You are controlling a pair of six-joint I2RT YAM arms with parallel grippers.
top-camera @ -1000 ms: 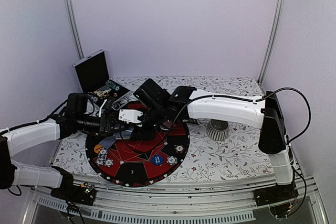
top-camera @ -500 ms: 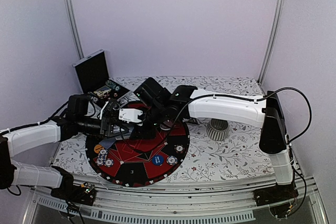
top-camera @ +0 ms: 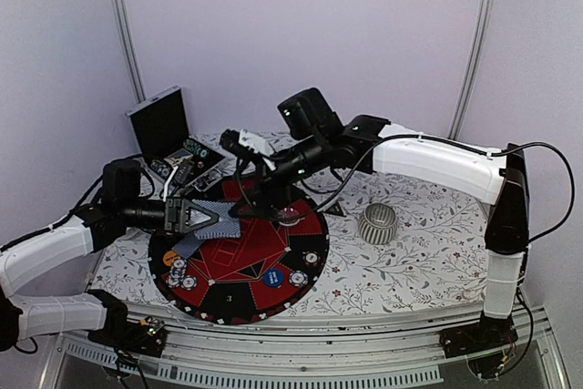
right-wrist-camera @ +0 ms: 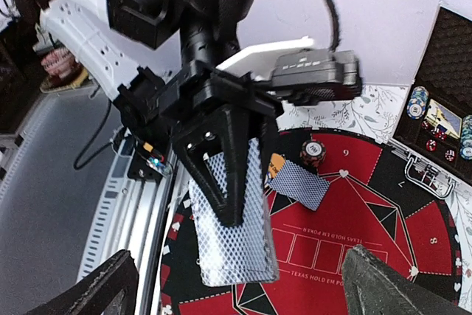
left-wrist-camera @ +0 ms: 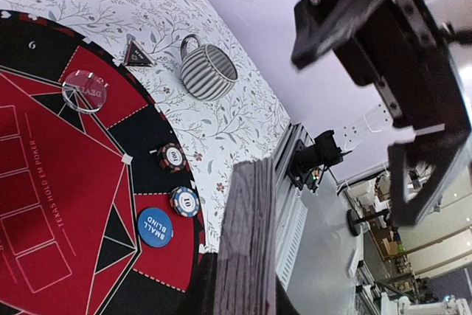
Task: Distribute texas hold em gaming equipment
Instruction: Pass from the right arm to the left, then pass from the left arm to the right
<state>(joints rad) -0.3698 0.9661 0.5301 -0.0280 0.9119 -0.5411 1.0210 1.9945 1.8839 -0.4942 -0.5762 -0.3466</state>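
Over the left half of the round red-and-black mat [top-camera: 228, 300], the left gripper [top-camera: 228, 213] has its fingers pinched tight on a deck of cards [left-wrist-camera: 247, 245] — grey-blue diamond backs, held off the felt and seen edge-on from its own wrist camera. Facing it from higher up, the right gripper [right-wrist-camera: 239, 253] hangs with its fingers spread wide and nothing between them, apart from the deck. Down on the mat, a single card [right-wrist-camera: 299, 182] lies face down near the left rim, just beside an orange disc [right-wrist-camera: 276, 161], with a striped chip [right-wrist-camera: 313, 154] close to both. Toward the near right edge sits the blue disc [left-wrist-camera: 155, 226] marked small blind, with two more chips [left-wrist-camera: 184, 201] near it, and the clear disc [left-wrist-camera: 85, 91] rests on a red wedge farther back. Off the mat, on the flowered table [top-camera: 410, 261], the ribbed silver cup [top-camera: 377, 223] stands to the right — and the black case [top-camera: 159, 123] is propped open at the back left, with stacked chips [right-wrist-camera: 418, 102] racked inside.
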